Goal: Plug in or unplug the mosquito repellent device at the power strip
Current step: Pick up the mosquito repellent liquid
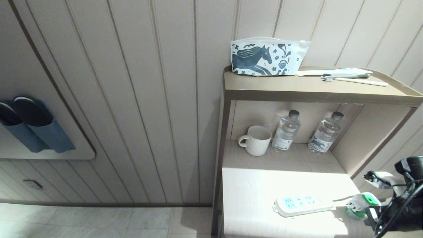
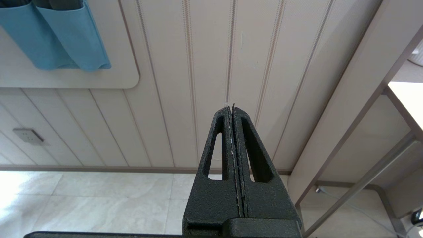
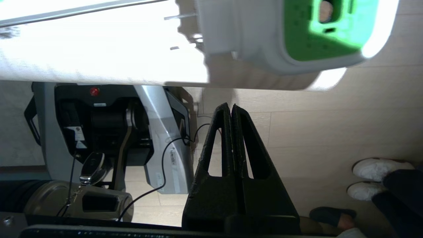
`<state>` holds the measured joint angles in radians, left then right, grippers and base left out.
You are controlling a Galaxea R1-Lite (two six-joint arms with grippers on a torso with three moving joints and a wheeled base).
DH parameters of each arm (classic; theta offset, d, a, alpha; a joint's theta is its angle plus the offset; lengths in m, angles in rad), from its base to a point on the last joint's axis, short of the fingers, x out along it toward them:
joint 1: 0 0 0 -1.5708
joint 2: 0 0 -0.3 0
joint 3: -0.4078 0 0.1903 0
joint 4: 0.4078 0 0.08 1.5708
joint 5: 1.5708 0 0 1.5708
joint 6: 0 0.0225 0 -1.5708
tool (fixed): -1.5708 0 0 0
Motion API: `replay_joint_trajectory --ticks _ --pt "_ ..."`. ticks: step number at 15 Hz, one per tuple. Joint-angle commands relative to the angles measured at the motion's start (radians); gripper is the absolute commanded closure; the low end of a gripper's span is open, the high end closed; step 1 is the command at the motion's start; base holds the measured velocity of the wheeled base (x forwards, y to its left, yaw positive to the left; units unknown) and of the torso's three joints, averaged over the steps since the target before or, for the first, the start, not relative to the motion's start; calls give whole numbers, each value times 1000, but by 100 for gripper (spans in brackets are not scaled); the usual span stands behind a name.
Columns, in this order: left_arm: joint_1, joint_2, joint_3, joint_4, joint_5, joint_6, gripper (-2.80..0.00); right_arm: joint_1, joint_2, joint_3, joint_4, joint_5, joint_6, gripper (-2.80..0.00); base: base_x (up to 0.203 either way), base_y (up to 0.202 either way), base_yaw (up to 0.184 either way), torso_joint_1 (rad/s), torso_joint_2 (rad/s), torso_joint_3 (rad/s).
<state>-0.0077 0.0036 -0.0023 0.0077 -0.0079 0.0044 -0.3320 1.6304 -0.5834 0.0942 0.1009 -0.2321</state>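
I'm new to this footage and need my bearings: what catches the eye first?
A sunlit white power strip lies on the lower shelf, with the green-topped mosquito repellent device at the shelf's right edge, apparently unplugged. The right end effector, shut and empty, is close beside the device. Above, a horse-print pouch sits on the top shelf.

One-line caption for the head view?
Repellent device lies unplugged beside the power strip on the lit shelf.

the left gripper [image 2: 232, 109] and right gripper [image 3: 230, 107] have matte black, grainy, wedge-shaped fingers with long triangular cut-outs. the base [image 3: 99, 138] is silver and black, with thin black cables.
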Motion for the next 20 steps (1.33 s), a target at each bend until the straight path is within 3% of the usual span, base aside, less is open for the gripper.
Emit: replay_joint_trajectory --ticks 1,20 --pt "0 -1 -1 0 0 0 0 13 3 -5 1 0 -1 0 0 0 0 0 0 0" --pt "0 -1 -1 0 0 0 0 37 63 -71 1 3 2 0 0 0 0 0 0 0"
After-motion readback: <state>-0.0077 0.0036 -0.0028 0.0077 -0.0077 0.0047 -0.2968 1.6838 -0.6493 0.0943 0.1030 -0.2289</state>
